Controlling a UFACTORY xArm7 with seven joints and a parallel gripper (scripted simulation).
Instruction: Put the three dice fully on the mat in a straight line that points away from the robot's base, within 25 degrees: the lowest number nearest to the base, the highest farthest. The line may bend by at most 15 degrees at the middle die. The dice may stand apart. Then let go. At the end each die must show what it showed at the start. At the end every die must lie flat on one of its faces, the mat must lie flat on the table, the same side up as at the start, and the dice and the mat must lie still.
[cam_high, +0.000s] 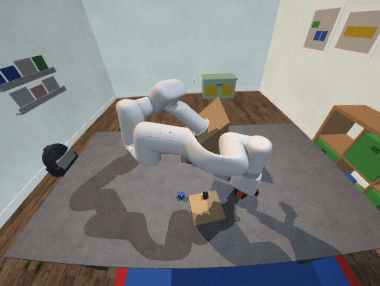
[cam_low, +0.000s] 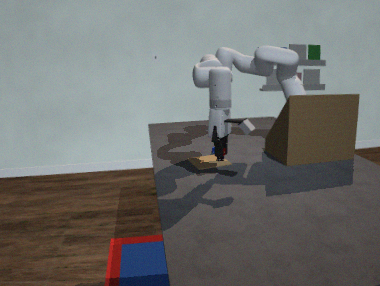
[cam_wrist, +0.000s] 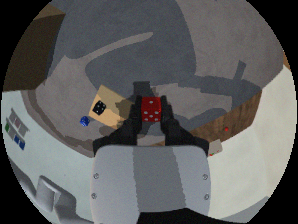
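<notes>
My gripper (cam_high: 241, 193) (cam_low: 220, 157) (cam_wrist: 151, 103) is shut on the red die (cam_wrist: 151, 105) and holds it a little above the table, beside the mat. Pips show on the die in the wrist view; its underside is hidden. The tan mat (cam_high: 199, 203) (cam_low: 199, 161) (cam_wrist: 104, 92) lies on the table, to the left of my gripper in the top view. The black die (cam_high: 205, 195) (cam_wrist: 99, 107) rests on the mat near its back edge, with several white pips up. The blue die (cam_high: 181, 195) (cam_wrist: 84, 121) lies on the table just off the mat, on the side away from my gripper.
A large brown wedge-shaped block (cam_high: 216, 122) (cam_low: 320, 131) (cam_wrist: 31, 52) stands on the grey table (cam_high: 150, 235) (cam_low: 240, 235), behind the mat in the top view. The arm's base is at the back centre there. Arm shadows cover parts of the table and mat.
</notes>
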